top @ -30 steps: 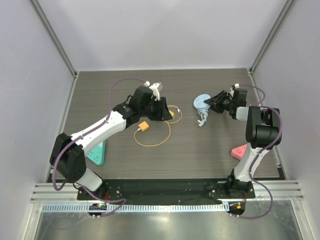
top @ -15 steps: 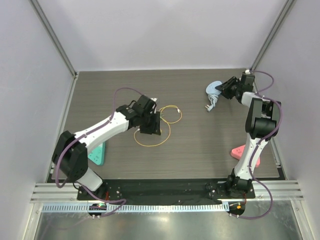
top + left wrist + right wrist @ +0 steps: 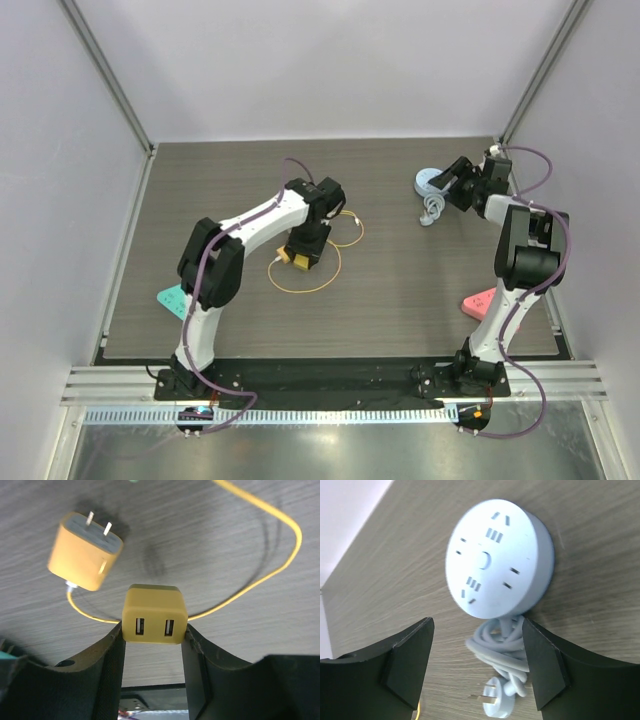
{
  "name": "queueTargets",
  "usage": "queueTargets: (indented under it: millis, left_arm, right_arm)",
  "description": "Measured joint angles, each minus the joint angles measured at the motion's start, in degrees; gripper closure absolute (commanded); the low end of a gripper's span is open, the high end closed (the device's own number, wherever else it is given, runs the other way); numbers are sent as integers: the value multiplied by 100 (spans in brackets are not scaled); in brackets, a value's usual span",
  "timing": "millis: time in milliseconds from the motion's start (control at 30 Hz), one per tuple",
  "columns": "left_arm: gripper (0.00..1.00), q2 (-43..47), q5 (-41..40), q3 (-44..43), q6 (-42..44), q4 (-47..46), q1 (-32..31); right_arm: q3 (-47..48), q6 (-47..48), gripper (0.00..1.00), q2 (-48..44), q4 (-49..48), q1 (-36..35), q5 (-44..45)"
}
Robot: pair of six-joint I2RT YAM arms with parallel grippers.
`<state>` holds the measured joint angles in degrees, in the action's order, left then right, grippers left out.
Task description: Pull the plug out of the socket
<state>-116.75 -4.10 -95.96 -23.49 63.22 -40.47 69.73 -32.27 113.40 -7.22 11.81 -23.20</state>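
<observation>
My left gripper [image 3: 154, 630] is shut on a small yellow socket block [image 3: 155, 614] with two slots facing the camera. The yellow plug [image 3: 85, 550], two prongs bare, lies apart from it on the table, joined to a looping yellow cable [image 3: 280, 565]. From above, the left gripper [image 3: 303, 250] sits over that cable loop [image 3: 320, 285]. My right gripper [image 3: 476, 625] is open, its jaws standing wide on either side of a coiled grey cord [image 3: 502, 647] below a round pale-blue socket [image 3: 497, 557]. From above, that round socket [image 3: 432, 180] lies at the far right beside the right gripper [image 3: 455, 185].
The cord's own white plug [image 3: 495, 700] lies on the table with its prongs showing. A teal piece [image 3: 172, 300] lies at the left edge and a pink piece [image 3: 480, 302] near the right arm's base. Enclosure walls close in the table on three sides.
The right gripper has opened and let go of the round socket, which now lies at the far right. The left arm has swung so that its gripper is now over the yellow cable loop.
</observation>
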Motion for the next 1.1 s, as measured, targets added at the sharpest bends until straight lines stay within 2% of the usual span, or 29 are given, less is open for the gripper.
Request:
queueTargets:
  millis: [67, 267, 367, 400, 600, 700, 900, 1033, 1100]
  left_arm:
    - [100, -223, -249, -326, 96, 234, -44]
    - [80, -568, -658, -890, 317, 684, -229]
    - [63, -592, -706, -962, 367, 752, -264]
    - [53, -595, -708, -966, 400, 752, -264]
    - [30, -619, -678, -1032, 540, 750, -258]
    - [22, -621, -688, -1080, 605, 732, -258]
    - [16, -452, -798, -946, 616, 527, -258]
    - [12, 389, -841, -356, 616, 17, -258]
    - [11, 1130, -942, 125, 619, -332, -258]
  right_arm:
    - [-28, -44, 23, -57, -166, 0, -63]
    - [-120, -151, 23, -70, -470, 0, -249]
    - [-153, -181, 23, -70, -496, 0, -289]
    - [-153, -190, 23, -70, -507, 0, -302]
    - [-166, -216, 23, -70, -562, 0, -361]
    - [-175, -234, 23, -70, -584, 0, -376]
    - [-184, -234, 23, -72, -601, -37, -374]
    - [-184, -192, 23, -127, -566, -160, -216]
    - [-184, -175, 23, -177, -531, -293, -66]
